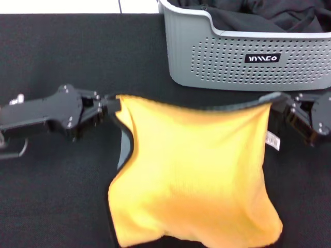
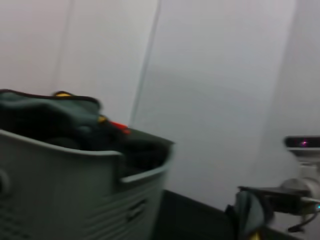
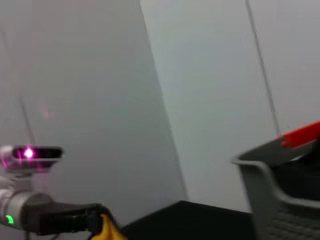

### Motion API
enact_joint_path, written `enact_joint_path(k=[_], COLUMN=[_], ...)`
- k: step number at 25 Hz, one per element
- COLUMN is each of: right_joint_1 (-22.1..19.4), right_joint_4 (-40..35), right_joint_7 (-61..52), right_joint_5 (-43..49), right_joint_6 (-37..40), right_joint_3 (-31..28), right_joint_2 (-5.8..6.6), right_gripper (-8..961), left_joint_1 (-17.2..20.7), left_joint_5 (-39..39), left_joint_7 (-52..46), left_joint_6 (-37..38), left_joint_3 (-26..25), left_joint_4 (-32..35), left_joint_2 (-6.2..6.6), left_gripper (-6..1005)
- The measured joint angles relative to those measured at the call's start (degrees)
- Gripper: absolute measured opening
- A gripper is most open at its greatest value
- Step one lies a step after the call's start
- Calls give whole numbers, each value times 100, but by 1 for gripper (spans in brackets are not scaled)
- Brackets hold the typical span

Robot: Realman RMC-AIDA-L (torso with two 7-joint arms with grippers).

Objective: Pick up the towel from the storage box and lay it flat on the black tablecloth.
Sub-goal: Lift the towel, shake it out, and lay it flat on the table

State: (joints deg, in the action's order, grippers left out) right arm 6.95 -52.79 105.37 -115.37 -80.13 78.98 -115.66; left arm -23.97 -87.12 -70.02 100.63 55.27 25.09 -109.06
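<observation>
Towel (image 1: 194, 175): nearest the head camera, hanging in the air with its yellow-orange face toward the camera, stretched by its two upper corners between the grippers; the lower part sags in soft folds over the near edge of the black tablecloth; a strip of the grey face shows along its left side, a dark piped edge runs along the top, and a small white tag sticks out near the upper right corner.
Black tablecloth (image 1: 62, 196): covers the whole work surface, from the near edge to the far edge where a white strip begins.
Storage box (image 1: 227, 62): light grey, perforated walls, black label with white letters; stands at the far right corner of the tablecloth, well clear of the towel; dark cloth fills it, with orange and red bits showing in the wrist views.
Left gripper (image 1: 113, 105): left of centre, above the tablecloth, clamped on the towel's upper left corner; the right wrist view shows it far off with yellow cloth at its tip.
Right gripper (image 1: 276, 102): at the right edge, just in front of the box, clamped on the towel's upper right corner; the left wrist view shows it with grey cloth bunched in it.
</observation>
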Motion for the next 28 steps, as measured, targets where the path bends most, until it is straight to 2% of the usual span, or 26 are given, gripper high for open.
enact_joint_path(k=[6, 13, 19, 28], right_joint_1=[361, 867, 1265, 1532], right_joint_4=[285, 922, 1654, 2160], right_joint_7=[10, 4, 122, 384], right_joint_5=[-3, -6, -8, 33], right_joint_6=[490, 1037, 1311, 1710], right_joint_3=[-38, 36, -14, -13], right_joint_2=[13, 11, 28, 34], right_gripper=[90, 91, 93, 94], left_joint_1=[-335, -704, -806, -903], left_joint_5=[-137, -725, -887, -1265], left_joint_7=[-258, -648, -699, -666], left_joint_6=[-758, -1436, -1895, -2383], left_joint_3=[-37, -49, -26, 0], left_joint_4=[-22, 19, 25, 124], left_joint_2=[13, -4, -75, -123], left_gripper=[33, 36, 38, 41])
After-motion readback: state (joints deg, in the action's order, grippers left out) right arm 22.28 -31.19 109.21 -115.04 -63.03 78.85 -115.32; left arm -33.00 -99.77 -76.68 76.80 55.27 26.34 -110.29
